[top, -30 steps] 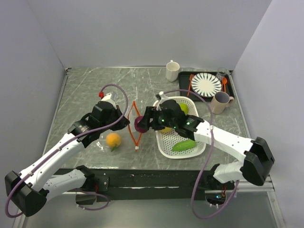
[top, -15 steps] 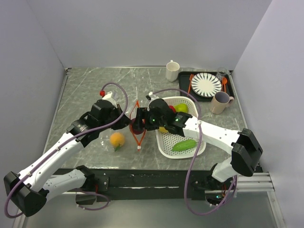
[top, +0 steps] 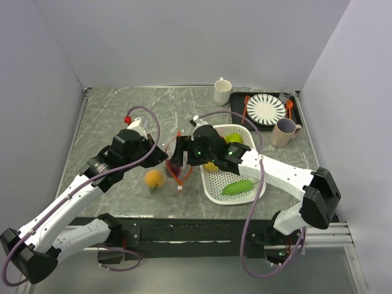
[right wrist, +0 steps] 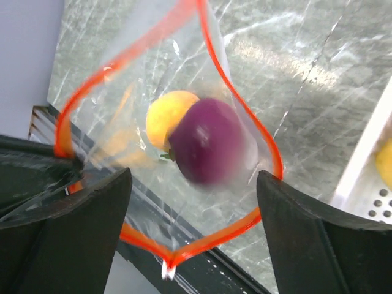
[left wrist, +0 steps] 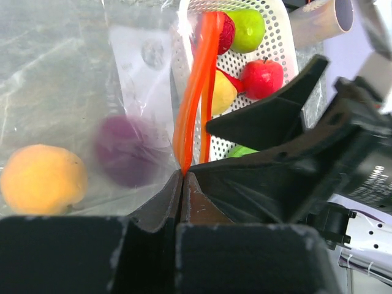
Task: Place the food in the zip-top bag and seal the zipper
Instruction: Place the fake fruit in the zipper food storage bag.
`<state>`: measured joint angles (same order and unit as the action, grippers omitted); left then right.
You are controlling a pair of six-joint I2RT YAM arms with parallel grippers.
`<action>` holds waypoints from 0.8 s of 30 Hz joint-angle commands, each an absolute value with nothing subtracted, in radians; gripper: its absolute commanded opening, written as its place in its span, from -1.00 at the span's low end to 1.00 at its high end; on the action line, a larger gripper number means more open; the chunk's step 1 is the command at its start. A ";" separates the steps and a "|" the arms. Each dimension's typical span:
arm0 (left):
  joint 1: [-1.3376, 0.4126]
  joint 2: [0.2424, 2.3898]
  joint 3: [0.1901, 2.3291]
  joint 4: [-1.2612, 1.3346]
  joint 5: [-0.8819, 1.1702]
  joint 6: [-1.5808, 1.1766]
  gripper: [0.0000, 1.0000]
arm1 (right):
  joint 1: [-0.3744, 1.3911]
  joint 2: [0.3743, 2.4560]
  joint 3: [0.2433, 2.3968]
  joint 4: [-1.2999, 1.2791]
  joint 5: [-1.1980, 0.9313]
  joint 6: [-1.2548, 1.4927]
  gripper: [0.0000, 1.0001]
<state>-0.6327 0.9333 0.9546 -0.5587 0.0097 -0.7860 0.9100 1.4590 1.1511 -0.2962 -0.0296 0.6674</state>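
White mug (top: 222, 91), taupe mug (top: 284, 131), striped plate (top: 266, 109)

In the top view we find the clear thin plastic zip-top bag (top: 160, 174) at the centre of the frame, just left of the white perforated plastic basket (top: 215, 179). The glossy orange ball (top: 154, 178) lies inside the bag, at its lower left.

In the left wrist view the orange-red plastic zipper (left wrist: 196, 79) runs up the middle. The glossy purple ball (left wrist: 125, 150) sits left of it, inside the bag and to the right of the orange ball.

The basket holds the green toy cucumber (top: 237, 187) near its lower edge, the yellow ball (top: 211, 166) at its left and the green ball (top: 234, 138) at its top. The white ceramic mug (top: 222, 91) stands upper centre. At upper right is the black tray (top: 236, 104) bearing the striped round plate (top: 265, 109), with the beige mug (top: 283, 131) just below it.
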 commanded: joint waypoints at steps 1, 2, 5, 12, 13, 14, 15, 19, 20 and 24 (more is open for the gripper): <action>-0.637 0.914 1.008 -0.548 -0.024 -0.769 -0.99 | 0.911 1.379 1.187 -0.308 0.041 0.657 0.82; -0.635 0.914 1.012 -0.549 -0.025 -0.770 -0.99 | 0.911 1.374 1.183 -0.308 0.044 0.660 0.82; -0.637 0.907 1.008 -0.551 -0.038 -0.776 -0.99 | 0.910 1.350 1.167 -0.321 0.083 0.669 0.82; -0.637 0.865 0.994 -0.557 -0.094 -0.782 -0.99 | 0.907 1.229 1.106 -0.420 0.330 0.726 0.96; -0.637 0.867 0.994 -0.558 -0.094 -0.781 -0.99 | 0.908 1.209 1.098 -0.428 0.391 0.741 0.98; -0.637 0.876 0.996 -0.560 -0.091 -0.781 -0.99 | 0.907 1.189 1.077 -0.437 0.420 0.759 1.00; -0.637 0.880 0.993 -0.557 -0.077 -0.779 -0.99 | 0.908 1.140 1.060 -0.427 0.440 0.765 1.00; -0.637 0.890 0.970 -0.525 -0.061 -0.787 -0.99 | 0.894 1.029 0.933 -0.341 0.466 0.687 1.00; -0.637 0.893 0.966 -0.522 -0.060 -0.787 -0.99 | 0.878 1.026 0.925 -0.368 0.475 0.712 1.00; -0.637 0.903 0.963 -0.520 -0.055 -0.785 -0.99 | 0.808 1.069 0.934 -0.471 0.452 0.649 1.00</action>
<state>-0.6327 0.8982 0.9649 -0.5632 -0.0658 -0.7834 0.8581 1.0378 0.9394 -0.4175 0.3927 0.7063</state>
